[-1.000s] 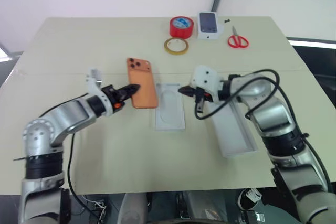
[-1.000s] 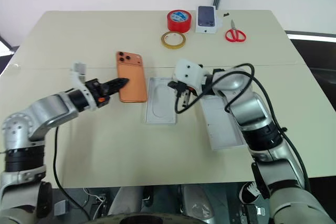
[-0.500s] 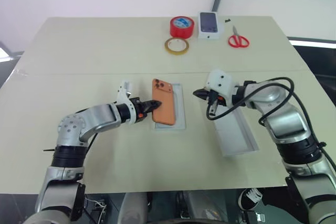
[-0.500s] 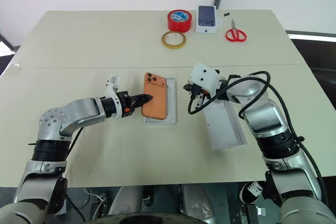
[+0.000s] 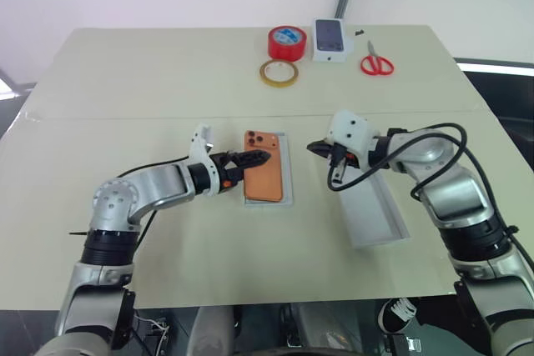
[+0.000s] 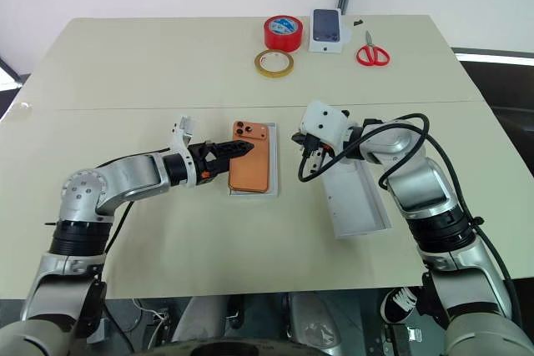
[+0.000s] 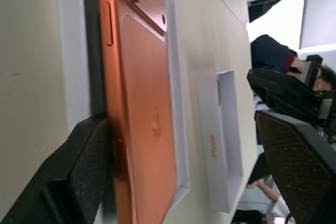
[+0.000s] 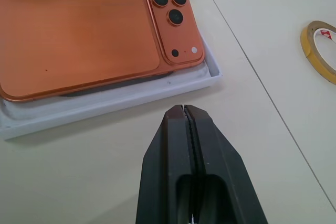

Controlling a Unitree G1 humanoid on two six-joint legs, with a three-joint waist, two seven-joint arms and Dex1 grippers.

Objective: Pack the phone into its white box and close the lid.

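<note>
The flat orange smartphone (image 5: pixel 266 177) lies camera-side up in the shallow white cardboard tray (image 5: pixel 288 198) at mid-bench (image 5: pixel 150 81), one long edge not fully seated. The left gripper (image 5: pixel 254 157) has its jaws wide around the phone's edge; a second ago they gripped it over the tray. The right gripper (image 8: pixel 184 109) hovers near, jaws shut and empty. The white lid (image 5: pixel 374 214) remains to be fitted.

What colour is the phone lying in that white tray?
Orange, the phone with three dark lenses; clearest in the right wrist view.
</note>
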